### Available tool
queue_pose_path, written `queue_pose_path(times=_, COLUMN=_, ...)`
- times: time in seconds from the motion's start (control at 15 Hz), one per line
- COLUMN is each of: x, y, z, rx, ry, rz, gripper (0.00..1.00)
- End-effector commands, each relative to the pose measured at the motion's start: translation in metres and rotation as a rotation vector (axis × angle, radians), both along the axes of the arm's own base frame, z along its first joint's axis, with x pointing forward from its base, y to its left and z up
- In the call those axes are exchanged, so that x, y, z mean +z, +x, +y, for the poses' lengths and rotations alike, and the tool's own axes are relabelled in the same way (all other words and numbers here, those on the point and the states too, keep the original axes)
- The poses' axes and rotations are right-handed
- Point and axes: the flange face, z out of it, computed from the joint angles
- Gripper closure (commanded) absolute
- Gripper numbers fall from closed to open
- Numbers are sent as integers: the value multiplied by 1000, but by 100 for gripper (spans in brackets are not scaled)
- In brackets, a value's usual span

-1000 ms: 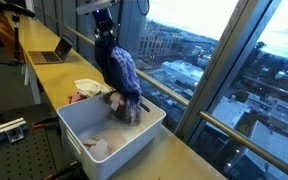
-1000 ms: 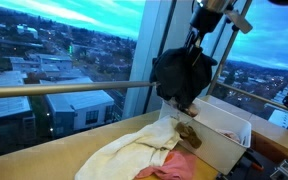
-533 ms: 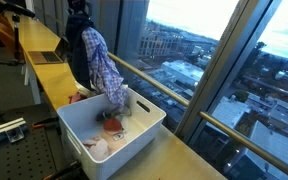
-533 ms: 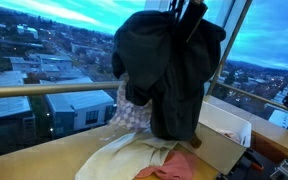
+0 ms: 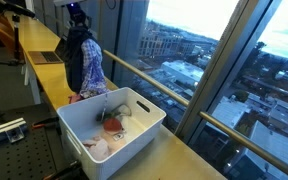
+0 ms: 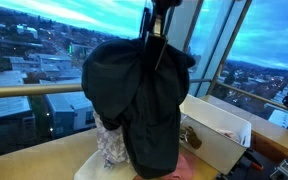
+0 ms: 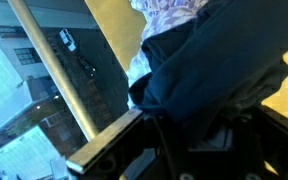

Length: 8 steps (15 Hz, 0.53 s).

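Observation:
My gripper is shut on the top of a dark blue garment with a plaid lining, which hangs down from it. The garment hangs beside the white bin, over the clothes lying on the yellow table next to it. In an exterior view the garment fills the middle, drooping from the gripper. The wrist view shows the bunched dark cloth and a bit of plaid; the cloth hides the fingertips.
The bin holds a reddish item and a pale one. A cream cloth and a pink one lie beside it. A laptop sits further along the table. Window glass and a railing run along the far edge.
The garment has been carried sideways, away from the bin, and now hangs over the clothes beside the bin. The grip has stayed shut.

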Motion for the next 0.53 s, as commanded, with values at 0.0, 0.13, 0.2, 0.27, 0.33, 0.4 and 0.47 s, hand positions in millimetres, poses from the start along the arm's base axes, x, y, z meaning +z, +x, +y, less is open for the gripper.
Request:
queue_pose_path(times=0.0, x=-2, y=21, z=-9, rx=-24, ry=-11, rz=1, gripper=98)
queue_pose_path(times=0.13, x=-20, y=36, z=-39, rx=-67, ry=-30, rz=14, gripper=98)
queue_pose_path(times=0.2, x=-29, y=43, z=-54, rx=-90, ry=-37, rz=24, gripper=98)
queue_pose_path(times=0.27, x=-40, y=51, z=-73, rx=-119, ry=-45, rz=39, gripper=98)
queue_pose_path(times=0.33, x=-51, y=58, z=-88, rx=-144, ry=-51, rz=51, gripper=98)
queue_pose_path(times=0.4, x=-62, y=63, z=-104, rx=-166, ry=-53, rz=70, gripper=98)
queue_pose_path(times=0.47, x=-74, y=68, z=-116, rx=-184, ry=-53, rz=86, gripper=98)
